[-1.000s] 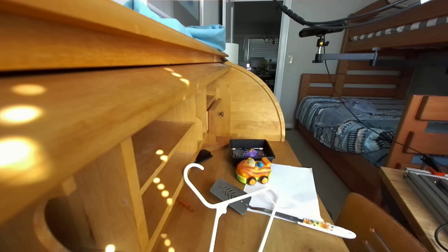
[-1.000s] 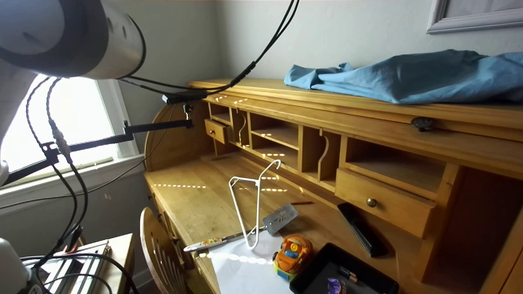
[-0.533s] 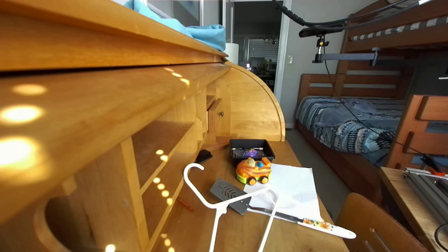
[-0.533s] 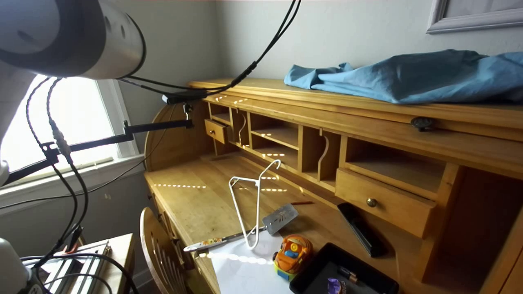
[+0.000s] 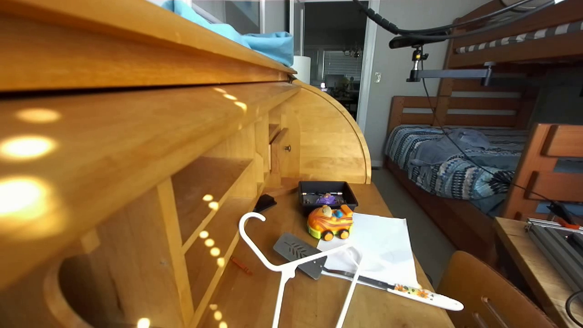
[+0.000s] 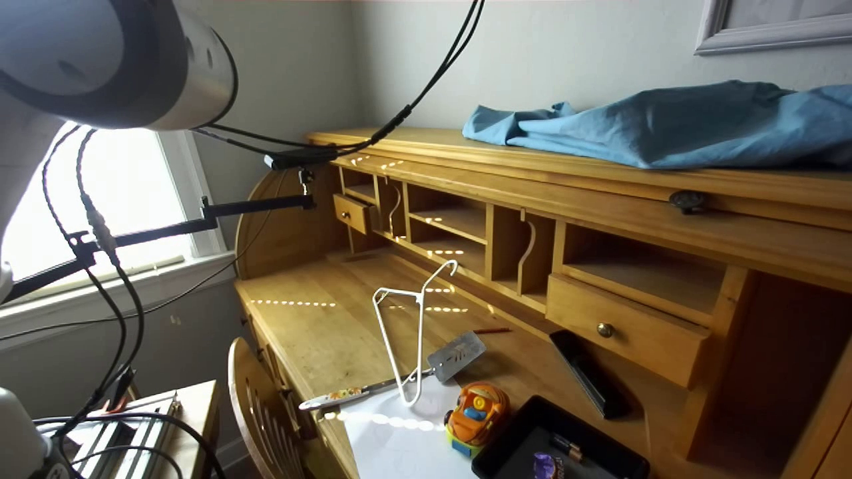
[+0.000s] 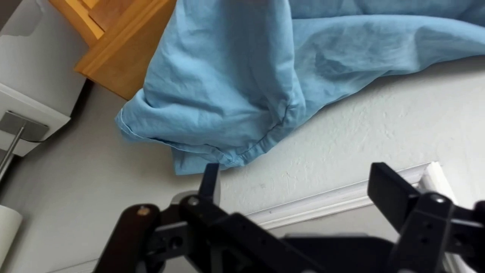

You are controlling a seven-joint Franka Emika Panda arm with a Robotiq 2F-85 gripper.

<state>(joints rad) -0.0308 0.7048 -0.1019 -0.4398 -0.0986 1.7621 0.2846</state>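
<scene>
The wooden table [image 7: 125,64] stands ahead of the claw [image 7: 294,168], its top carrying the blue cloth [image 7: 227,83], whose rumpled end shows just past one jaw in the wrist view; whether they touch cannot be told. The claw's jaws stand wide apart, holding nothing. This looks like a lining-up step, with no grasp made. Taking the cloth would call for bringing a fold between the jaws, then closing them.

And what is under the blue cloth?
The blue cloth lies on top of the roll-top desk, which shows along the cloth's front edge. Anything else beneath is covered and cannot be seen.
</scene>
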